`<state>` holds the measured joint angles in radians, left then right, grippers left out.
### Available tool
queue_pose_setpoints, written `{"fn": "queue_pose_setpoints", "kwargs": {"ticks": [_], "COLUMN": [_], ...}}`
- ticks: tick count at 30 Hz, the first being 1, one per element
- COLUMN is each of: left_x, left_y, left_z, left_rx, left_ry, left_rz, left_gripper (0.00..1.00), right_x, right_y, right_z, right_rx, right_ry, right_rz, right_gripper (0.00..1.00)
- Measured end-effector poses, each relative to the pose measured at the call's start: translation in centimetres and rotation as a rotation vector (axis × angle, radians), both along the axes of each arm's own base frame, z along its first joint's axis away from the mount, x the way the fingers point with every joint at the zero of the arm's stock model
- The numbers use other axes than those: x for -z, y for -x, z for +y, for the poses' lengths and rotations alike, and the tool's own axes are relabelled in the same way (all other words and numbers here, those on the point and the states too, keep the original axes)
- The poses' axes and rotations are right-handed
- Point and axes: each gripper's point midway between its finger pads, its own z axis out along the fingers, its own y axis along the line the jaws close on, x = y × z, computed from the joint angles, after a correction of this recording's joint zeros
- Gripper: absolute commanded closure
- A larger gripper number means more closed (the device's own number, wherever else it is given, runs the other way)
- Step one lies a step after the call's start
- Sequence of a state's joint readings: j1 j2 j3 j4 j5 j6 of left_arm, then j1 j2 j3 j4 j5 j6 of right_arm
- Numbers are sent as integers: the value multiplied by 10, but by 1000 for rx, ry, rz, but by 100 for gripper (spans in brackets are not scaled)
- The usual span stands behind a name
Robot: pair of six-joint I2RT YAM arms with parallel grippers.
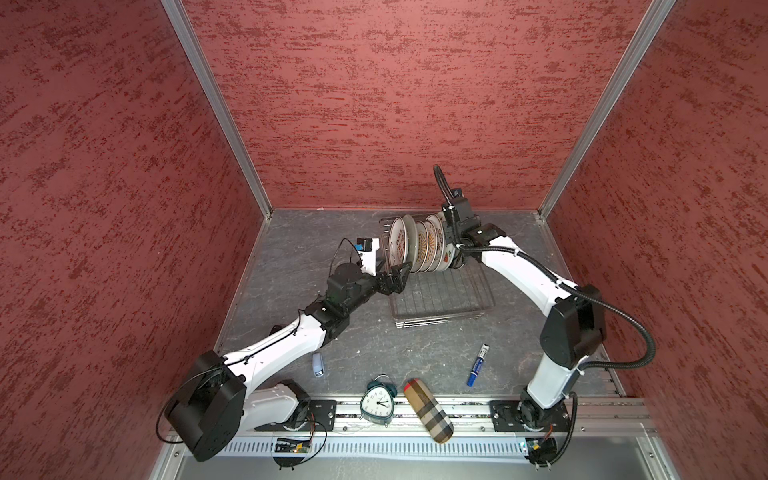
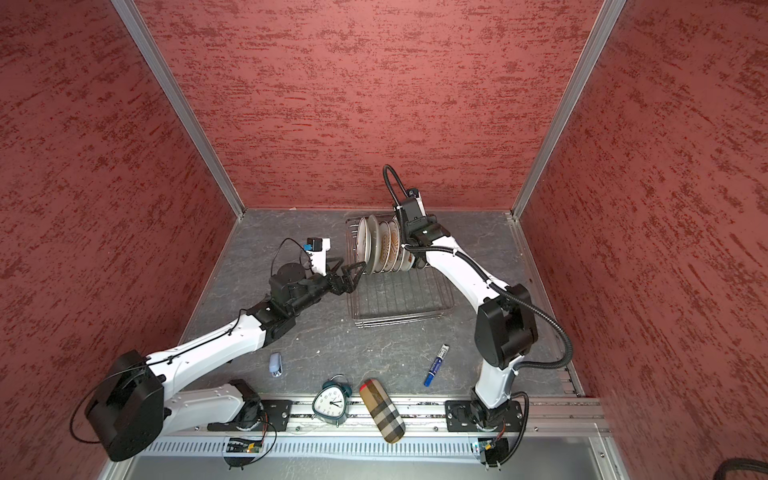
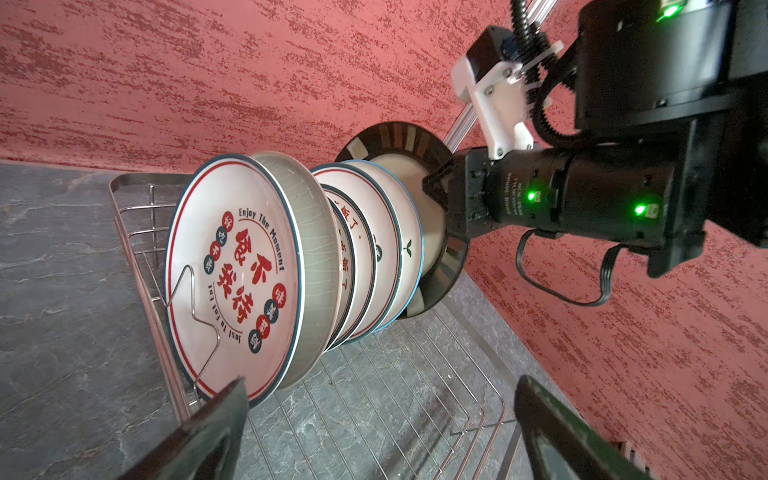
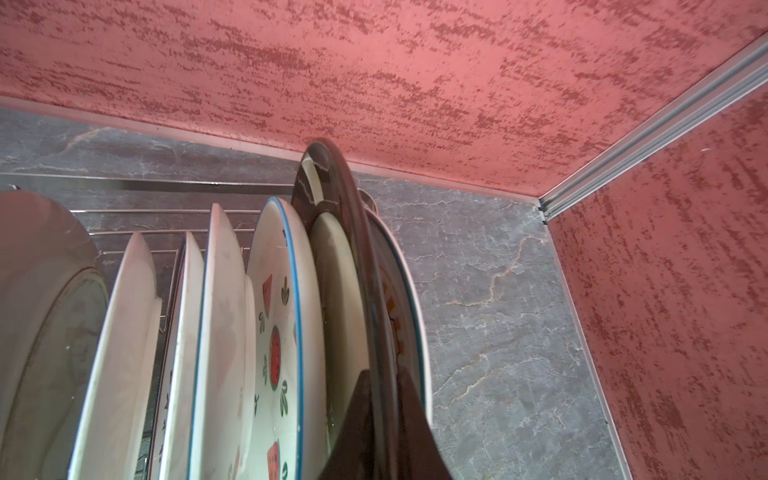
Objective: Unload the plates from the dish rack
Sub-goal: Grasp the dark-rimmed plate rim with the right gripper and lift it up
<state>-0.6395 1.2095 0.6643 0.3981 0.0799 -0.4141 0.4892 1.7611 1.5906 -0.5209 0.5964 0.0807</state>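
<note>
The silver wire dish rack (image 1: pixel 444 303) stands at the back of the table, also in a top view (image 2: pixel 399 299). Several plates (image 1: pixel 419 245) stand on edge in its prongs. My right gripper (image 4: pixel 386 424) is shut on the rim of the dark striped-rim plate (image 4: pixel 332 187), near the right end of the row. That plate (image 3: pixel 399 137) rises above its neighbours. A watermelon plate (image 4: pixel 274 332) stands beside it. My left gripper (image 3: pixel 382 415) is open and empty over the flat grid, by the red-character plate (image 3: pixel 232 270) at the left end. Both top views show the left gripper (image 1: pixel 397 278) (image 2: pixel 353 274) there.
Near the front edge lie a green alarm clock (image 1: pixel 376 403), a checked case (image 1: pixel 428 411), a blue marker (image 1: pixel 478 365) and a small grey-blue object (image 1: pixel 318 365). The red back wall runs close behind the rack.
</note>
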Motion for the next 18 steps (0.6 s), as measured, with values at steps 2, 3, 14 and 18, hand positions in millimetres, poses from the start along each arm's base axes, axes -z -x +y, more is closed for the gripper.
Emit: {"fn": "queue_pose_setpoints", "kwargs": {"ticks": [2,3,14,18], "left_x": [1,1,-7,-9], "left_y": [1,1,7,10], "left_z": [1,1,2,3], "left_rx": [0,-1,13,18], "left_ry": [0,1,32,38], "left_rz": [1,0,0,6], "left_gripper": [1,1,1,1], "right_x": [-11,-17,-69,-81], "right_y": [3,5,26,43], "right_z": [-3,-4,-24,-31], "right_rx": [4,8,61,63], "right_ry": [-6,-8,-17,-26], "right_rz": [-21,-33,-137,-167], "right_gripper": [100,100,100,100]}}
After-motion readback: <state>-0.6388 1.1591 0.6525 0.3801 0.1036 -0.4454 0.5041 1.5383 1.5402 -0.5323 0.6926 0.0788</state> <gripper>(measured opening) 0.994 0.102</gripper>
